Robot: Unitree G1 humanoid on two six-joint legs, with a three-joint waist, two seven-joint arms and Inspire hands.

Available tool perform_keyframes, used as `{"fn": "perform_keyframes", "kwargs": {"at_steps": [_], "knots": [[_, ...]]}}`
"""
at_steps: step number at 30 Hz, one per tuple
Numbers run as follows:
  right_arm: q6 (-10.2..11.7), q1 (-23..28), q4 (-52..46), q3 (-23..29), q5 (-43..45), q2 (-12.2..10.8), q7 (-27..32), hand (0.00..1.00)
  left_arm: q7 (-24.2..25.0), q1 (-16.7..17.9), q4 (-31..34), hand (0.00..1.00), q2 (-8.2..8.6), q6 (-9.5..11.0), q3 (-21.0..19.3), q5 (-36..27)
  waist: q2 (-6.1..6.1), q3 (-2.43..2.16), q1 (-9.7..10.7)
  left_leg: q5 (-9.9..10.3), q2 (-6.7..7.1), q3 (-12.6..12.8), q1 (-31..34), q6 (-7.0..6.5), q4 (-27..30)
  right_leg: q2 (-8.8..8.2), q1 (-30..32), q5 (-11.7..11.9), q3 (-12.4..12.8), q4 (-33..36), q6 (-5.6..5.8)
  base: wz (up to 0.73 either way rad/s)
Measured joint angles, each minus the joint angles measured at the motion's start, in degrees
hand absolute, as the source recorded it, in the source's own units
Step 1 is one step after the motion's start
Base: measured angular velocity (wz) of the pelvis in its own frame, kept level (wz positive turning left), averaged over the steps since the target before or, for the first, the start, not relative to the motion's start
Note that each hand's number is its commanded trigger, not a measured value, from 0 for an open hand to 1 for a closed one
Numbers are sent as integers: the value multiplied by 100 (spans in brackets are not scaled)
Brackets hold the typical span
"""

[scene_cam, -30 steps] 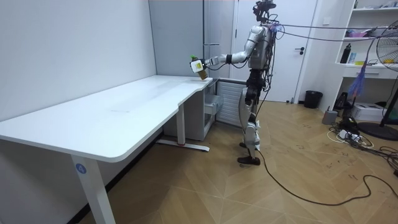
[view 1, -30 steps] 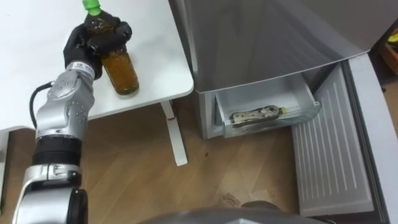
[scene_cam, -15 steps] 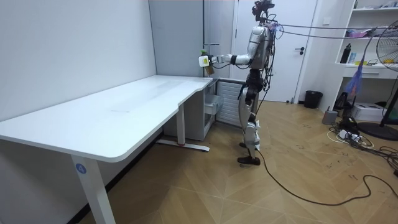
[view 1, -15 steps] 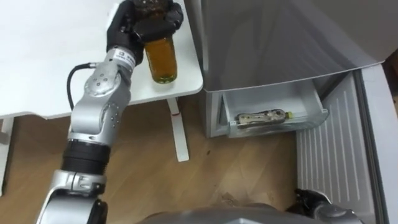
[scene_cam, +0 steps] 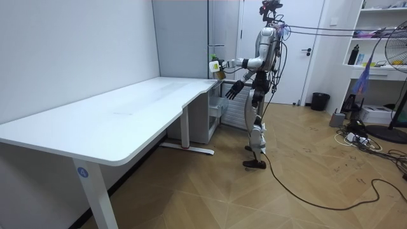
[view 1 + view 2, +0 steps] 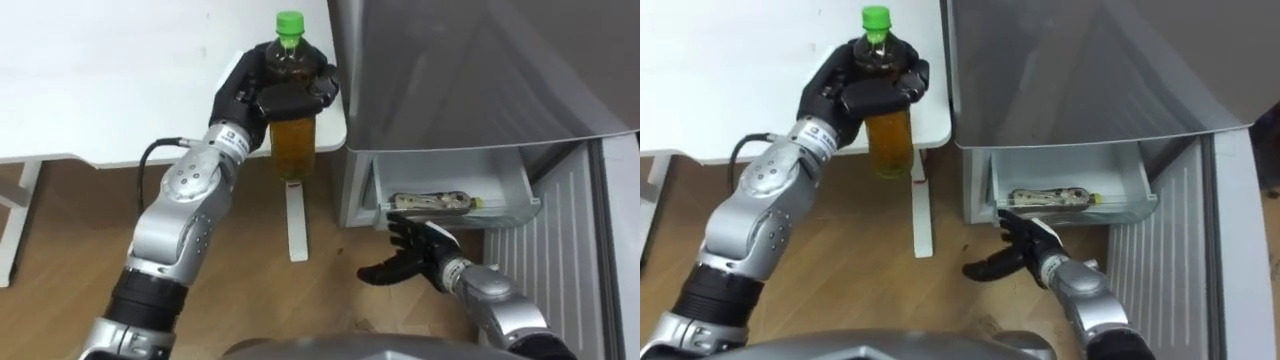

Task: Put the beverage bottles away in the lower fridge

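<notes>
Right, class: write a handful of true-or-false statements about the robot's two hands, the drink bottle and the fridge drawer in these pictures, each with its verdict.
1. The left robot hand is shut round a clear plastic bottle of amber drink. True.
2. That bottle has lost its cap. False: a green cap sits on its neck.
3. The right robot hand grips a can. False: it is open and empty, fingers spread, in front of the drawer.
4. The pale fridge drawer at the bottom is pulled out, with a second bottle lying on its side in it. True.
</notes>
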State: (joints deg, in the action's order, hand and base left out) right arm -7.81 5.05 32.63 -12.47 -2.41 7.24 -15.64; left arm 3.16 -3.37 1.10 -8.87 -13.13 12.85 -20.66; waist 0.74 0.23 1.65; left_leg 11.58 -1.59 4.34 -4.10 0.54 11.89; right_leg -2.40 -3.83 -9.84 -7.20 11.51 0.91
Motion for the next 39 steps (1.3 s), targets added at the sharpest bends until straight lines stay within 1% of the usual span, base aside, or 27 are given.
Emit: {"fn": "perform_keyframes", "kwargs": {"at_steps": [3, 4, 5, 8, 12, 15, 16, 17, 20, 22, 25, 30, 32, 34, 39], "knots": [[118, -8, -294, -30, -6, -11, -146, 0, 252, 39, -2, 100, 2, 43, 143, 1, -11, 6, -12, 0, 3, -29, -41, 0, -4, -2, -57, 0, -16, -5, 0, 4], [210, -21, -307, -51, -6, -12, -222, 0, 363, 87, -4, 100, 5, 112, 192, 2, -17, 8, -18, 0, 4, -32, -72, 0, -7, -2, -100, 0, -29, -30, 0, 5], [231, -20, -337, -72, -5, -11, -282, 0, 457, 110, -4, 100, 3, 166, 255, 2, -20, 7, -16, 0, 4, -47, -75, 0, -7, -1, -117, 0, -43, -61, 0, 5], [232, -23, -361, -143, -9, -6, -446, 0, 646, 184, -33, 100, 9, 244, 394, -7, -32, 17, -12, 0, 5, -68, -66, 0, -7, -2, -126, 0, -67, -67, 0, 5], [248, -39, -432, -268, -10, -7, -665, 0, 780, 186, -219, 100, 14, 278, 550, -7, -26, 27, -32, 0, 10, -60, -69, 0, -7, -7, -115, 0, -56, -54, 0, 0], [282, -89, -468, -271, -10, -12, -859, 0, 884, 195, -333, 100, 5, 278, 617, -46, 13, 71, -28, 0, 14, -61, -52, 0, -6, -14, -104, -1, -73, -56, 1, 0], [282, -112, -488, -272, -11, -7, -927, 0, 890, 200, -338, 100, -15, 278, 658, -169, 32, 94, -22, 0, 14, -61, -37, 0, -7, -15, -93, -1, -78, -66, 1, 0], [282, -122, -510, -292, -30, -10, -963, 0, 897, 205, -338, 100, -17, 278, 698, -344, 43, 101, -27, 0, 14, -59, -24, -1, -7, -14, -89, -1, -78, -75, 2, 0], [298, -156, -519, -341, -64, -27, -1129, 0, 1001, 208, -338, 100, -9, 330, 774, -798, 41, 101, -26, 1, 17, -59, -27, -1, -7, -17, -94, -2, -80, -76, 4, 0], [308, -180, -524, -406, -79, -23, -1206, 0, 1057, 208, -337, 100, 5, 402, 786, -896, 40, 100, -21, 1, 15, -54, -27, -1, -7, -16, -93, -2, -81, -78, 4, 0], [308, -183, -544, -442, -206, -23, -1315, 0, 1112, 208, -338, 100, 16, 481, 808, -906, 38, 99, -18, 1, 15, -44, -29, -1, -9, -17, -96, -2, -81, -81, 4, 0], [307, -195, -847, -488, -279, -22, -1483, 0, 1268, 208, -396, 100, 16, 506, 875, -907, 39, 100, -19, 1, 15, -40, -54, -1, -18, -18, -113, -2, -83, -74, 4, 0], [307, -194, -867, -489, -402, 2, -1587, 0, 1306, 209, -401, 100, 15, 573, 879, -908, 39, 100, -20, 1, 15, -40, -51, -1, -16, -19, -113, -2, -89, -68, 4, 0], [307, -194, -869, -494, -482, 5, -1627, 0, 1343, 209, -401, 100, 12, 619, 874, -907, 39, 99, -28, 2, 15, -40, -45, -1, -18, -18, -111, -3, -86, -69, 6, 0], [305, -190, -869, -569, -680, 31, -1633, 0, 1365, 209, -401, 100, 6, 653, 875, -907, 38, 99, -29, 3, 15, -40, -47, 0, -25, -16, -108, -5, -88, -67, 8, 0]]}}
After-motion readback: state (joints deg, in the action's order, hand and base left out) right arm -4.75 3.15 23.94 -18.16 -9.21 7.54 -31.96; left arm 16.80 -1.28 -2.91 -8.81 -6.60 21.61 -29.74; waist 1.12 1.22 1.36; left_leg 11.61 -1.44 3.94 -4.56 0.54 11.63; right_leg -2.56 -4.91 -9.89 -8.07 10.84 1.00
